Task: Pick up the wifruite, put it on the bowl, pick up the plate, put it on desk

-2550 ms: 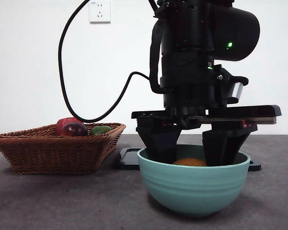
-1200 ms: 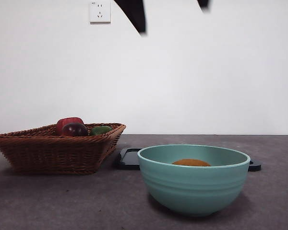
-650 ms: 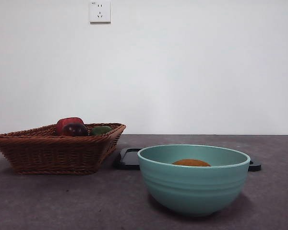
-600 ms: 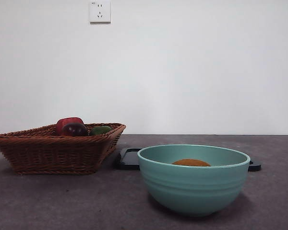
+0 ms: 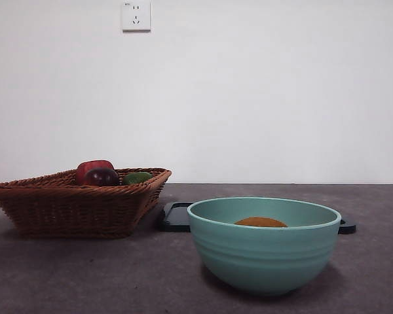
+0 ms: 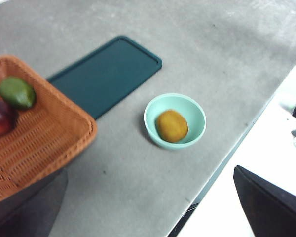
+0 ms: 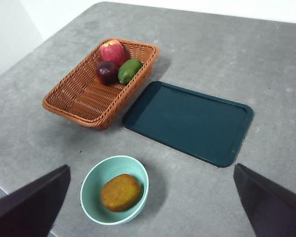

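1. The arm that stood over the bowl (image 5: 264,245) two seconds ago is gone from the front view; both grippers now hang high, jaws spread wide, holding nothing.
2. The wifruite (image 7: 120,192), dull orange and rough-skinned, lies inside the bowl, far below the right gripper (image 7: 148,207).
3. I'd say step one is done; the flat dark plate (image 7: 189,121) lies untouched on the mottled grey desk (image 7: 286,89), beside a wicker basket (image 7: 84,98).
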Controlling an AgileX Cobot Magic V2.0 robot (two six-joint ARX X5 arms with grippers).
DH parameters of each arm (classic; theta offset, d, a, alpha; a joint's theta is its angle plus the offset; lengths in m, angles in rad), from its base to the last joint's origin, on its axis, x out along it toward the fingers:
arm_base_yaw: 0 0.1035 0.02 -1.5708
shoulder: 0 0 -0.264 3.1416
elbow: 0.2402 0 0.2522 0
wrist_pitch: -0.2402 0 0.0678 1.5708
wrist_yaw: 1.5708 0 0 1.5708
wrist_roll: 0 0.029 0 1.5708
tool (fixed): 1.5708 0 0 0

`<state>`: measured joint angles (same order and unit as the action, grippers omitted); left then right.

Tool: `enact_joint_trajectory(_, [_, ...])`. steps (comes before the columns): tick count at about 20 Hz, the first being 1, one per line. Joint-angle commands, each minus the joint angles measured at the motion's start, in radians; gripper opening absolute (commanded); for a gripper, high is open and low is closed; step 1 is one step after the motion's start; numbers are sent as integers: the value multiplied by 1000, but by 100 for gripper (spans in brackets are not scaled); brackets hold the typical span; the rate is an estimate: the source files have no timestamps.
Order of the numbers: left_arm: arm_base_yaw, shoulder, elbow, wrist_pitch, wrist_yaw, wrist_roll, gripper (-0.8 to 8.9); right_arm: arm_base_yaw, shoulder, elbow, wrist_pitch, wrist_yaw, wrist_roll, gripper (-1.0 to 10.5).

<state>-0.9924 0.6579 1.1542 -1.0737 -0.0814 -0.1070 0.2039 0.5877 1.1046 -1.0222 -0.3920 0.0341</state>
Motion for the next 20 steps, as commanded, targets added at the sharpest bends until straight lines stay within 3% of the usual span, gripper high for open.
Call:
enact_joint_trajectory(1, [-8, -60, -55, 37, -4, -15, 563, 4, 5, 19, 0, 0, 11, 645])
enact_joint_trajectory(12, [-8, -132, -82, 111, -4, 39, 563, 8, 124, 19, -139, -5, 42, 644])
enact_joint_trajectory(18, [-8, -132, -82, 125, -4, 39, 563, 102, 349, 19, -131, -14, 71, 644])
enact_joint_trajectory(20, [-8, -132, -82, 125, -4, 39, 563, 143, 431, 19, -127, 33, 98, 643])
